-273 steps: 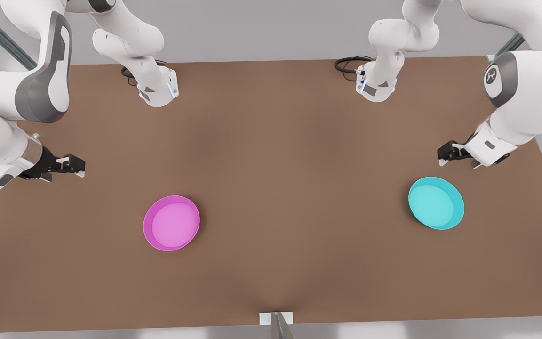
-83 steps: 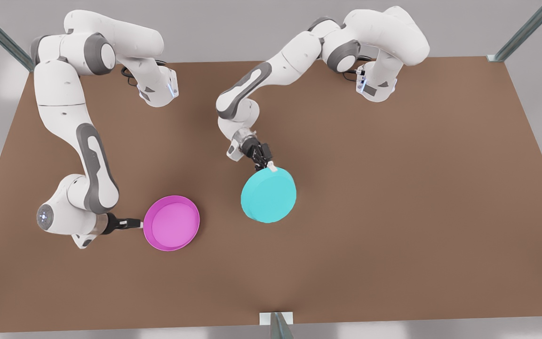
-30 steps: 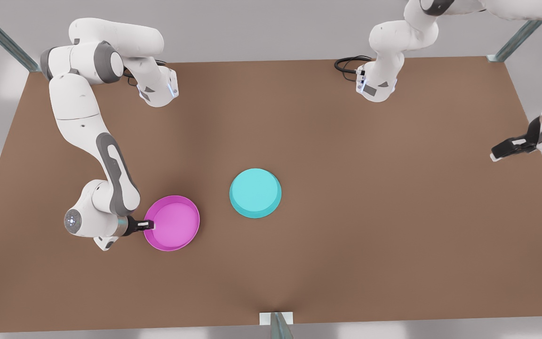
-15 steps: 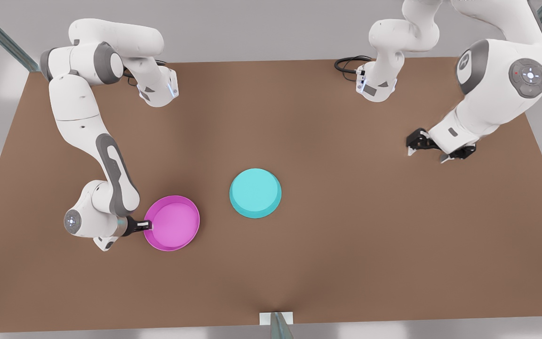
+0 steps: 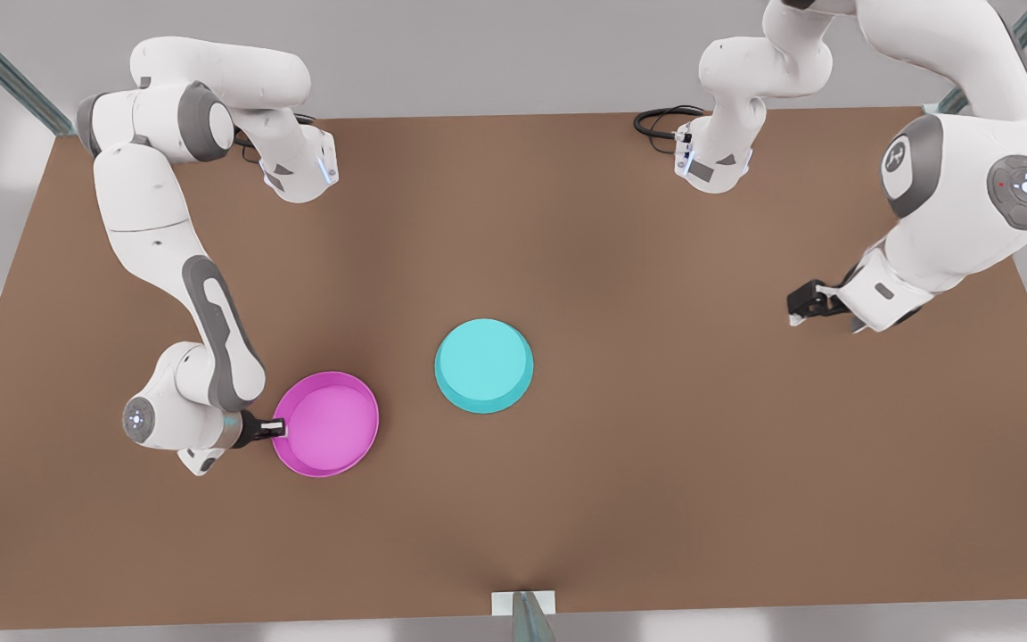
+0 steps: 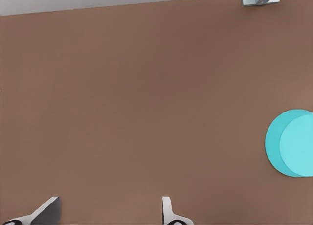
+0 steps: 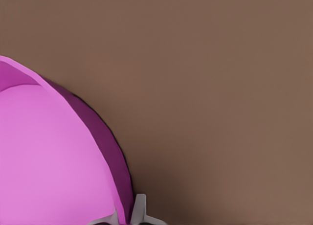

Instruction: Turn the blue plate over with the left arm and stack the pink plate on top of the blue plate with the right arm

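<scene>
The blue plate (image 5: pixel 484 366) lies upside down near the table's middle, its flat underside up; the left wrist view has the blue plate (image 6: pixel 293 143) far off. My left gripper (image 5: pixel 801 308) hovers open and empty at the front view's right, well away from it; its fingers (image 6: pixel 167 211) stand wide apart. The pink plate (image 5: pixel 326 423) sits upright at the front view's left. My right gripper (image 5: pixel 279 430) is shut on its rim at the side away from the blue plate. In the right wrist view the pink plate (image 7: pixel 54 156) has its rim pinched by that gripper (image 7: pixel 128 214).
The brown table (image 5: pixel 656 446) has both arm bases (image 5: pixel 299 169) (image 5: pixel 714 160) at its far edge. A small metal bracket (image 5: pixel 522 606) sits at the near edge's middle. Bare tabletop lies between the two plates.
The left arm has swung about at the front view's right, its gripper shifting over the table there. The right gripper stays closed on the pink plate's rim. Both plates hold their places.
</scene>
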You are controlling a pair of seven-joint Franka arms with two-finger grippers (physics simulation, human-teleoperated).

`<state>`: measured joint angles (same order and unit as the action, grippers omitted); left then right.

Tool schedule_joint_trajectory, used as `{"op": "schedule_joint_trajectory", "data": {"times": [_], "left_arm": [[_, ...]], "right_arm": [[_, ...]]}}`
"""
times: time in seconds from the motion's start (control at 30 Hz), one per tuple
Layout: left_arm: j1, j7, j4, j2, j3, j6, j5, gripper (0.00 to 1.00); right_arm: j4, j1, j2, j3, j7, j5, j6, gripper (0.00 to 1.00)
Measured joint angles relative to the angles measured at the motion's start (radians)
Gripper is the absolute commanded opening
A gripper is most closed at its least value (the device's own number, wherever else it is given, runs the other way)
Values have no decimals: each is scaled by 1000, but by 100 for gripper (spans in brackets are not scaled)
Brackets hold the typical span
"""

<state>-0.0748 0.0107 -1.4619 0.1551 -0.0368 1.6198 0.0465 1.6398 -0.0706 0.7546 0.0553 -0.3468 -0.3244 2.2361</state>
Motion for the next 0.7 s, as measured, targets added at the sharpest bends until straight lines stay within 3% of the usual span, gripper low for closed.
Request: {"op": "schedule_joint_trajectory", "data": {"times": [0.53,0.7], "left_arm": [[-2,0,-1,-2,0,9,-3,100],[-2,0,-2,-2,0,14,-3,100]], "right_arm": [[5,-8,-100,8,1,-2,-131,21],[-4,150,-189,32,11,-8,-215,21]]}}
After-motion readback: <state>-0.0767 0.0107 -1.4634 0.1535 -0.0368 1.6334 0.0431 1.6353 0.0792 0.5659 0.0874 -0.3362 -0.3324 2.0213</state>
